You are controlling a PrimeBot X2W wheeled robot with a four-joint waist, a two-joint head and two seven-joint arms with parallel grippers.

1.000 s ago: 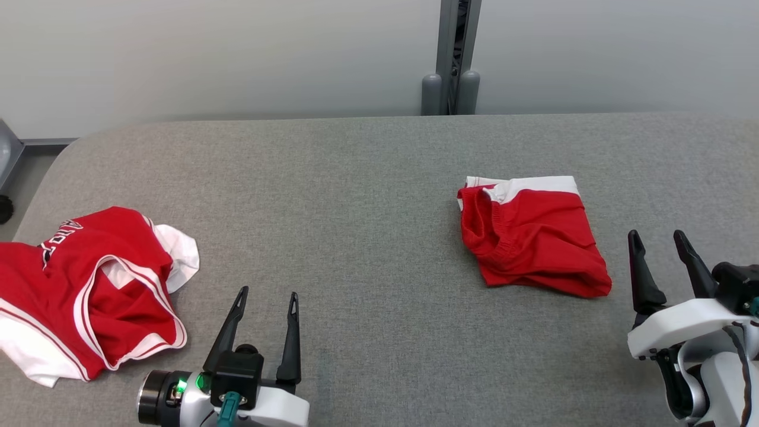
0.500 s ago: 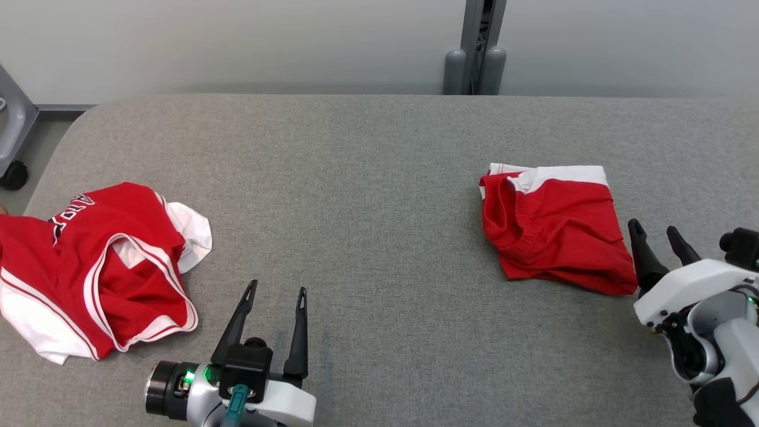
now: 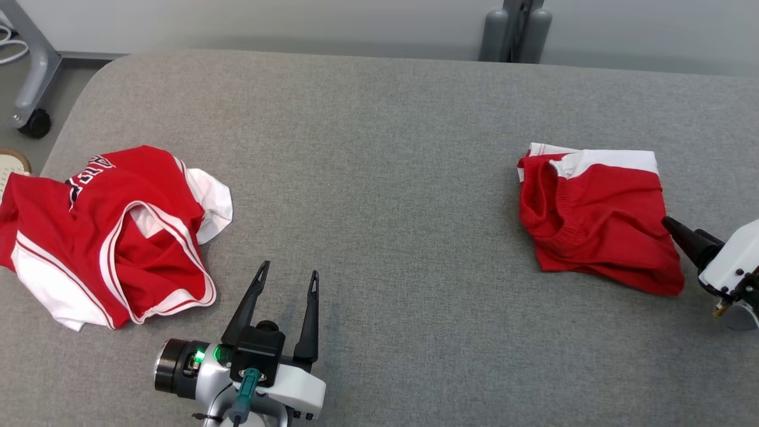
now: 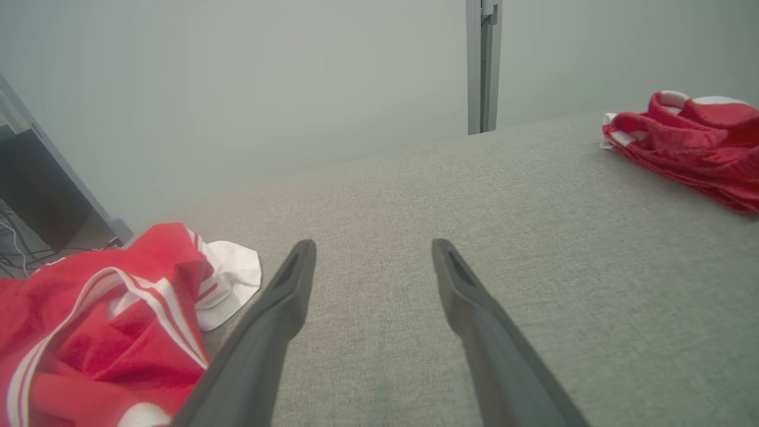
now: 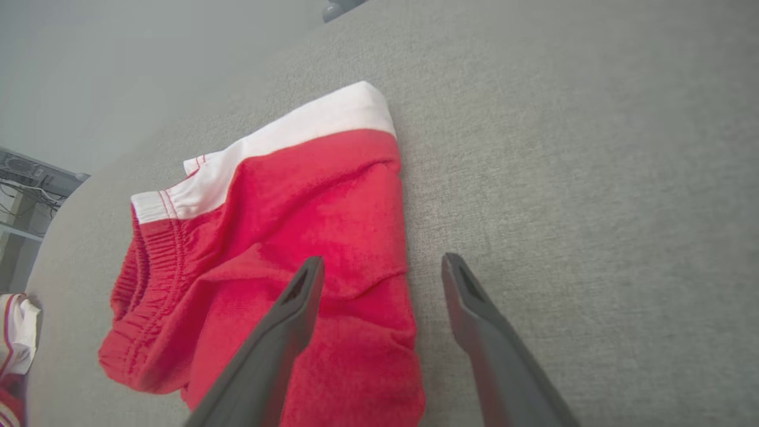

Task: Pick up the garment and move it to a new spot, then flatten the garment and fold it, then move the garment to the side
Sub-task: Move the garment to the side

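L tool (image 3: 289,270), spread, is hovering just right of crumpled jersey (image 3: 107,225); R tool (image 5: 382,261), spread too, far right of it. I'd be going low, pinching jersey's near hem.

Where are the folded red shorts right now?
In the head view, the folded red shorts lie on the grey table's right side, the right gripper at their right edge.

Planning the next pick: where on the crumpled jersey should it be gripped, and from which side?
Pinch the striped edge of the jersey, coming from its right, where the left end effector is. That edge seems raised off the table and lies nearest that open end effector.
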